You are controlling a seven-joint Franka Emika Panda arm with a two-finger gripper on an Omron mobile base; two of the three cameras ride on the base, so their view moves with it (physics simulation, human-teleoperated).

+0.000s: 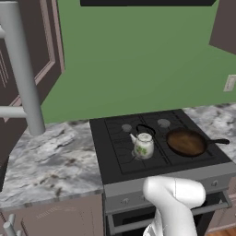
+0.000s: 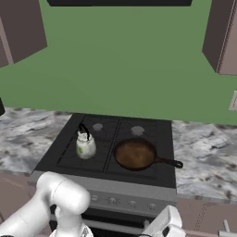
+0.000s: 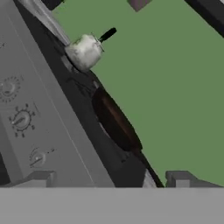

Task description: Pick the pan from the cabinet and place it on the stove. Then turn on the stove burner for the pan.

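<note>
The pan [image 1: 186, 142] sits on the stove [image 2: 69, 152], front right grate, beside the kettle [image 1: 143, 145]. Likely heavy and rigid; grasp by the handle. Gripper [image 3: 107, 179] jaws spread, empty, facing the knobs [image 3: 21, 119].

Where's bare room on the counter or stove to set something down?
Widest bare patch: marble counter left of the stove, toward the cabinet. Another bare stretch on the counter right of the stove. On the stove the two back burners are bare. Front is crowded: kettle front left, pan front right.
</note>
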